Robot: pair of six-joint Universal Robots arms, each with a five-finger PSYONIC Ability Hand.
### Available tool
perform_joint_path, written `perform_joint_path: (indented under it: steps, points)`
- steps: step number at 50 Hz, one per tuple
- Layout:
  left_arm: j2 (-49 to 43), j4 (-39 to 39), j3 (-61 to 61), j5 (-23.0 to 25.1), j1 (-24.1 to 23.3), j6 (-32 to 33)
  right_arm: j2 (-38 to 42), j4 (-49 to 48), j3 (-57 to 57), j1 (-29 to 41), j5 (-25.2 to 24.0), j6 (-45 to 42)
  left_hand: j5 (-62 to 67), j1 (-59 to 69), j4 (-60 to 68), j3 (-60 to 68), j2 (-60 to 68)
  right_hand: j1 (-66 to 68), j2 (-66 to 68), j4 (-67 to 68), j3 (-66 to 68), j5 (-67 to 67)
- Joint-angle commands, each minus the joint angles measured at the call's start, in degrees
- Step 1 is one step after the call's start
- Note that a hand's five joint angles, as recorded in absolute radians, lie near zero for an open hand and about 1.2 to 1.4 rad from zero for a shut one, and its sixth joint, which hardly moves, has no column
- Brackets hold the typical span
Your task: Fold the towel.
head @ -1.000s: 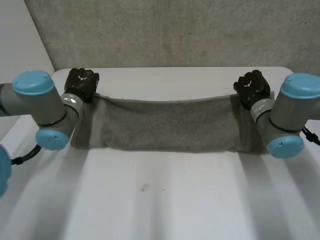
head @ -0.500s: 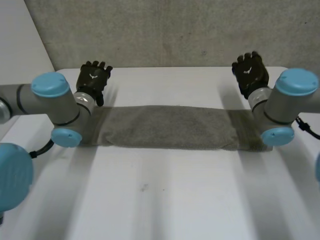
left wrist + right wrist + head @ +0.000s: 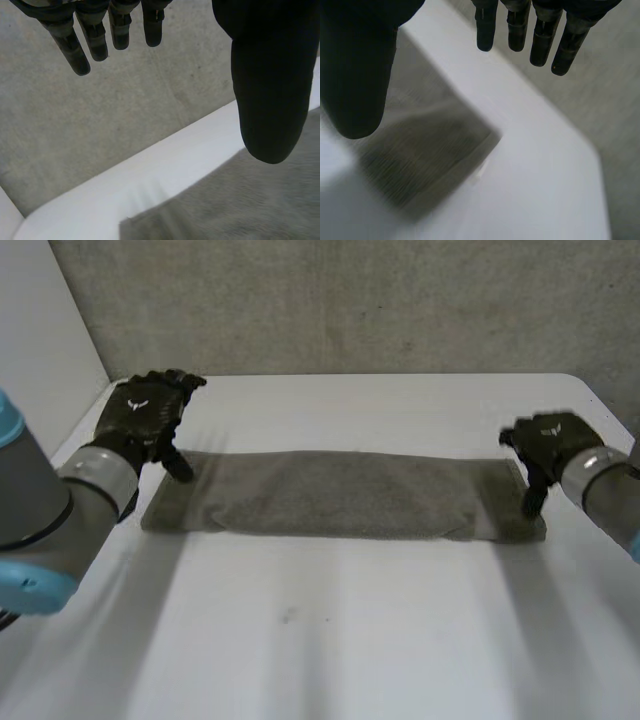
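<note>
Status: the towel (image 3: pixel 340 495) lies as a long, narrow band across the table (image 3: pixel 330 630), by its look already folded lengthwise at least once. Neither hand holds it. What is left, by my judgement, is at least one fold end to end to make it compact.

Left hand (image 3: pixel 140 420): over the towel's far left corner. The fingers (image 3: pixel 75 45) are straight and spread well apart from the thumb, with nothing between them. Whether the thumb tip touches the cloth I cannot tell.

Towel: grey-brown terry, flat, middle of the table, long side running left to right. The near edge is rounded and thick like a fold. The left end is slightly uneven, and the right end is square with a hem line near the corner (image 3: pixel 435 150). There are no loose flaps.

Right hand (image 3: pixel 550 440): at the towel's right end, just beside the short edge. The fingers (image 3: pixel 520 30) are straight, the thumb stands apart, and it grips nothing.
</note>
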Motion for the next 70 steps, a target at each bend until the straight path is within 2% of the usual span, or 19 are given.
perform_joint_path:
  steps: [1,3,8,20,23,24,25,28,34,36,38,41,48,53,57,59,60,65,70]
  points:
    - [4.93,3.37,-8.21,0.98,0.77,-0.8,1.61,-0.44,4.35,-3.25,-2.06,-0.15,-1.69,-0.25,0.37,0.37,0.52,12.32,10.86,10.97,12.06,10.89]
    - [5.11,5.38,-10.49,0.98,0.68,-0.8,3.35,-5.43,6.54,-4.39,-3.98,-0.76,-1.69,-0.25,0.37,0.37,0.52,19.37,17.9,18.02,19.11,17.94]
    - [5.11,7.49,-12.08,0.98,0.59,-0.8,6.69,-10.1,7.43,-5.45,-5.57,-0.85,-1.69,-0.25,0.37,0.37,0.52,21.73,20.27,20.38,21.47,20.3]
    - [4.84,7.76,-12.96,0.98,0.77,-0.8,10.48,-11.34,6.11,-6.85,-5.57,-0.85,-1.69,-0.25,0.37,0.37,0.52,33.01,31.55,31.66,32.75,31.58]
    - [4.84,7.76,-13.05,0.98,0.77,-0.8,11.1,-11.78,6.11,-6.85,-5.84,-0.85,-1.69,-0.25,0.37,0.37,0.52,43.77,42.31,42.43,43.52,42.35]
    - [4.84,7.76,-13.05,0.98,0.77,-0.8,11.36,-12.04,6.02,-6.85,-5.92,-1.03,-1.69,-0.25,0.37,0.37,0.52,66.09,64.63,64.74,65.83,64.66]
    - [4.84,7.76,-13.05,0.98,0.77,-0.8,11.36,-12.39,5.76,-6.94,-5.31,-1.2,-1.69,-0.25,0.37,0.37,0.52,67.92,66.46,66.57,67.66,66.49]
    - [4.84,7.76,-13.14,0.98,0.68,-0.8,11.1,-13.01,5.58,-7.21,-4.78,-1.38,-1.69,-0.25,0.37,0.37,0.52,67.94,66.48,66.59,67.68,66.51]
    - [5.11,7.76,-13.49,0.9,0.68,-0.8,8.2,-16.17,5.32,-10.02,2.95,-6.92,-1.69,-0.25,0.37,0.37,0.52,67.94,66.48,66.59,67.68,66.51]
    - [5.11,7.76,-13.75,0.81,0.68,-0.8,7.76,-16.44,5.23,-11.51,5.15,-11.05,-1.69,-0.25,0.37,0.37,0.52,67.94,66.48,66.59,67.68,66.51]
    - [5.37,7.76,-13.93,0.81,0.68,-0.8,7.23,-17.22,5.41,-15.01,8.56,-21.36,-1.69,-0.25,0.37,0.37,0.52,67.94,66.48,66.59,67.68,66.51]
    - [5.89,7.76,-14.1,0.81,0.68,-0.89,6.97,-17.67,4.45,-17.83,10.33,-28.59,-1.69,-0.25,0.37,0.37,0.52,67.94,66.48,66.59,67.68,66.51]
    - [5.98,7.76,-14.28,0.72,0.59,-0.89,5.12,-23.12,1.36,-17.31,9.72,-28.8,-1.69,-0.25,0.37,0.37,0.52,67.94,66.48,66.59,67.68,66.51]
    - [6.16,7.76,-14.28,0.54,0.68,-0.89,1.08,-27.51,-0.83,-2.15,1.05,-21.53,-1.69,-0.25,0.37,0.37,0.52,67.94,66.48,66.59,67.68,66.51]
    - [6.25,7.76,-14.28,0.54,0.68,-0.89,1.87,-27.78,-1.27,4.22,-4.16,-18.34,-1.69,-0.25,0.37,0.37,0.52,67.94,66.48,66.59,67.68,66.51]
    - [6.25,7.67,-14.37,0.54,0.77,-0.89,4.14,-27.86,-1.45,11.13,-8.54,-16.42,-1.69,-0.25,0.37,0.37,0.52,67.94,66.48,66.59,67.68,66.51]
    - [6.25,7.67,-14.37,0.54,0.77,-0.89,4.15,-27.86,-1.45,11.16,-8.56,-16.41,-1.69,-0.25,0.37,0.37,0.52,67.94,66.48,66.59,67.68,66.51]
    - [6.25,7.67,-14.54,0.54,0.68,-0.89,11.17,-27.86,-2.59,24.67,-12.86,-16.06,-1.69,-0.25,0.37,0.37,0.52,67.94,66.48,66.59,67.68,66.51]
    - [6.16,7.76,-14.63,0.72,0.77,-0.89,17.06,-27.78,-2.77,29.43,-13.04,-16.06,-1.69,-0.25,0.37,0.37,0.52,67.94,66.48,66.59,67.68,66.51]
